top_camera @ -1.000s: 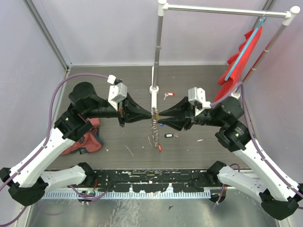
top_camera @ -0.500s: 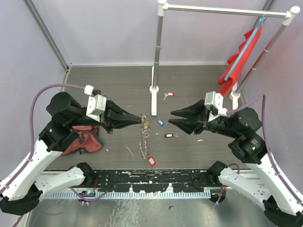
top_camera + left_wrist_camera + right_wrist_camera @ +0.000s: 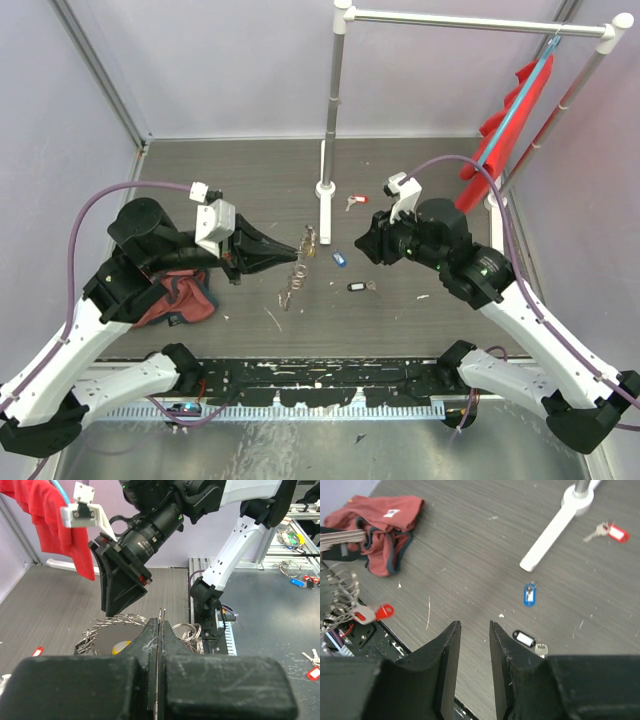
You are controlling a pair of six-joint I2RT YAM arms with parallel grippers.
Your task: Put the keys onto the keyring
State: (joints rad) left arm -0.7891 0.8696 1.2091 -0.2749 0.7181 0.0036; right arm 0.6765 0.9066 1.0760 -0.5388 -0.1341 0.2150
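Reaching for a loose key
The left end effector [image 3: 296, 252] is clenching the keyring [image 3: 291, 281]; the right end effector [image 3: 474, 626], parted and empty, is hovering over the blue key [image 3: 529, 595], likely needing a descent and pinch.

A dark wood-grain counter [image 3: 250, 190] carries a white stand [image 3: 324, 205] near its far edge, with an upright pole and a top rail running towards the far right corner. A red cloth [image 3: 495, 160] hangs from that rail on a blue hanger [image 3: 515, 105]. A crumpled dark-red garment [image 3: 180, 298] lies by the left edge. A scuffed black strip [image 3: 330, 385] lines the near edge.
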